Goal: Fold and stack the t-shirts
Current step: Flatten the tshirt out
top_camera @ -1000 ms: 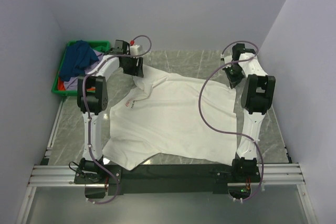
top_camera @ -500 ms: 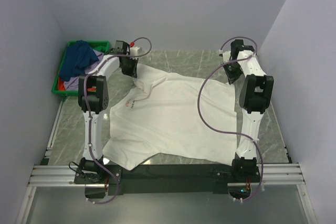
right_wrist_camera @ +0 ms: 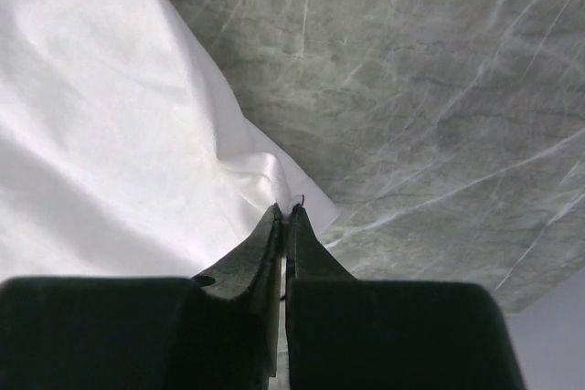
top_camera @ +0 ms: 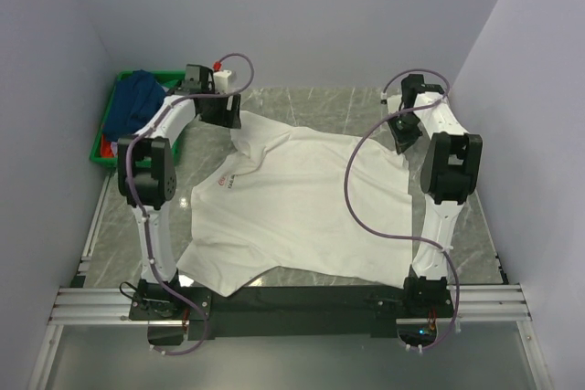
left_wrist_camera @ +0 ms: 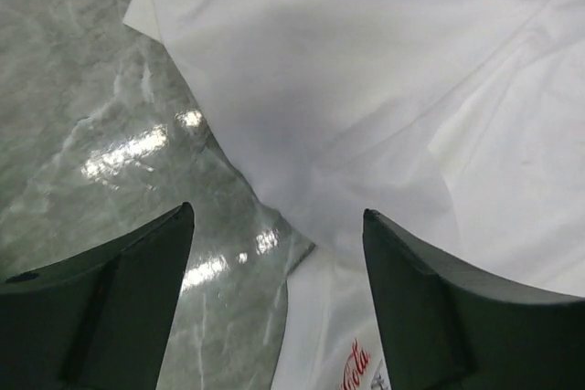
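Observation:
The large white t-shirt (top_camera: 302,207) lies spread on the marble table, its small red chest mark (top_camera: 226,181) at the left. My left gripper (top_camera: 228,116) is open and empty above the shirt's far-left sleeve (left_wrist_camera: 320,70); the red mark (left_wrist_camera: 355,367) shows between its jaws. My right gripper (top_camera: 402,139) is shut on the shirt's far-right sleeve corner (right_wrist_camera: 292,194), pinching the white cloth at the fingertips. The dark blue t-shirt (top_camera: 135,102) lies heaped in the crate, with lavender (top_camera: 137,139) and red (top_camera: 108,146) cloth under it.
The green plastic crate (top_camera: 102,154) stands at the far left corner of the table. Walls close in on the left, back and right. A purple cable loops from the right arm over the shirt's right side (top_camera: 352,198).
My left gripper has let go of the far-left sleeve and drawn back toward the far left. My right gripper has stayed about where it was.

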`<action>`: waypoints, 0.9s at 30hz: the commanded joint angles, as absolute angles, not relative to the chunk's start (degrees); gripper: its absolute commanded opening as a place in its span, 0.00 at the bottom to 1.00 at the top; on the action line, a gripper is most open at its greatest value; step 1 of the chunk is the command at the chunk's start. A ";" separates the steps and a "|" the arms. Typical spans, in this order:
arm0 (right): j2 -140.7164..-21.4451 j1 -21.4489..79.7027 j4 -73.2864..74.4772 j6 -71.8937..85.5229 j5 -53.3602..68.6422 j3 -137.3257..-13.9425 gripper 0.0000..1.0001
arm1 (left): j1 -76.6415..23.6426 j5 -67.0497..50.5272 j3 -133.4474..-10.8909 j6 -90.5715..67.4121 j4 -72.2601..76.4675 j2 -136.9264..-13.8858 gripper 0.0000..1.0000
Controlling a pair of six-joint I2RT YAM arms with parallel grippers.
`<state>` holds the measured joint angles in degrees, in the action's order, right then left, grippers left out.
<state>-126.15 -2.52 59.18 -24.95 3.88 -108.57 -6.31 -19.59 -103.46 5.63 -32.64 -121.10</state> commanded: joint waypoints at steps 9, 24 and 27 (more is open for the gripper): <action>-125.68 -1.93 58.62 -22.76 4.92 -110.74 0.00 | -7.29 -15.12 -112.50 3.08 -27.16 -133.94 0.75; -127.18 -1.85 59.41 -23.55 4.57 -112.23 0.00 | -8.18 -14.85 -118.92 5.19 -29.35 -138.01 0.00; -124.20 -2.11 60.38 -24.87 5.36 -111.11 0.00 | -6.51 -20.28 -118.48 6.32 -33.38 -131.26 0.00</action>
